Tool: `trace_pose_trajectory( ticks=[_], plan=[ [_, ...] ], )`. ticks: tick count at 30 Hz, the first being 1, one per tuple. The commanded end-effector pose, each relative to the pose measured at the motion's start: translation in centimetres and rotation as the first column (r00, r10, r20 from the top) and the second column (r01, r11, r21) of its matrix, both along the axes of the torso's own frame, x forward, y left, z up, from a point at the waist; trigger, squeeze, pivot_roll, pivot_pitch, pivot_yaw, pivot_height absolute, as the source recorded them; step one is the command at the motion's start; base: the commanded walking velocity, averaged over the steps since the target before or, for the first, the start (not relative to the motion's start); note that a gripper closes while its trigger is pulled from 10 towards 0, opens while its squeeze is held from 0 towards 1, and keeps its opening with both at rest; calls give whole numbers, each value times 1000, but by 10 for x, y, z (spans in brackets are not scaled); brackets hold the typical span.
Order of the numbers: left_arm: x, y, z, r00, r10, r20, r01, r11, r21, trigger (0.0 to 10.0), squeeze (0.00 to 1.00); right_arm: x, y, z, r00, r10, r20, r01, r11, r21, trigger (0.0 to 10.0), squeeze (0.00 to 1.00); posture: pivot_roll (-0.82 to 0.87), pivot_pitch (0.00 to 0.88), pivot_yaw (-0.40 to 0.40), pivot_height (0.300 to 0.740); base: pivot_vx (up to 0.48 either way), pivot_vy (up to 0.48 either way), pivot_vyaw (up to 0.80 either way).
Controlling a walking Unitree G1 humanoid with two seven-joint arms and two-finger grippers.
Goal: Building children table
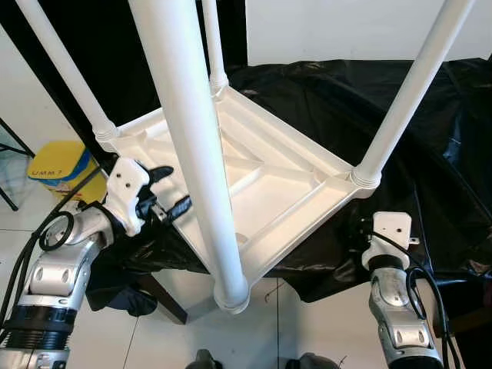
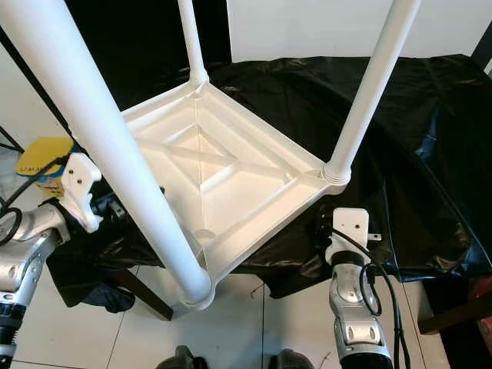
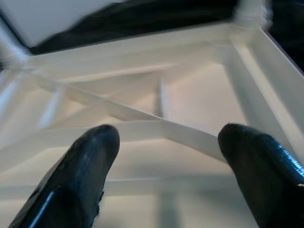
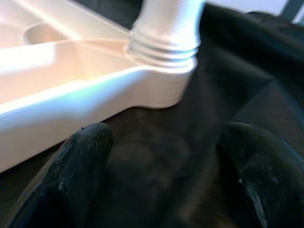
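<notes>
Lying between both grippers point(image 1: 171, 201) point(image 4: 161, 156), upturned table point(image 1: 261, 184).

Bright, even light; blurred wrist views.

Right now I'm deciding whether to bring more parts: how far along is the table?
All four legs stand in the corners of the upside-down tabletop on the black cloth. Left gripper and right gripper, fingers open, hold nothing. Still left: turning it upright.

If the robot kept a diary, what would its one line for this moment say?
table: upside down on black cloth, four legs fitted | left gripper: open at edge | right gripper: open near corner
</notes>
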State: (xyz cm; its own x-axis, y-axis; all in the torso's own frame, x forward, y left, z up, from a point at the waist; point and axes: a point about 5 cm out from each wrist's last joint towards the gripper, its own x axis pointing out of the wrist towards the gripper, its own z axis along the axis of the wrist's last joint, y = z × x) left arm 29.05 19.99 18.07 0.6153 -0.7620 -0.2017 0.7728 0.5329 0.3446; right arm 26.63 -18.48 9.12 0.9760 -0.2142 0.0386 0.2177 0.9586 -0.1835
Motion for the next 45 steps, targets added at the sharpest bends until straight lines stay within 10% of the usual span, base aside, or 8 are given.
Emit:
trace_pose_trajectory(
  ticks=[1,27,45],
  plan=[
    [1,2,-6,1000,-21,-15,22,998,63,10000,0,1,6,-2,999,33,-26,-33,999,13,10000,0,-24,72,-3,740,0,0,0],
    [2,-31,-11,985,-168,-28,169,983,67,10000,0,82,19,23,983,140,-117,-138,990,22,10000,0,-22,82,11,740,0,0,0],
    [3,8,-4,995,-98,-32,102,983,156,10000,0,92,4,44,992,127,25,-128,991,39,10000,0,-6,94,14,740,0,0,0]
  ],
)
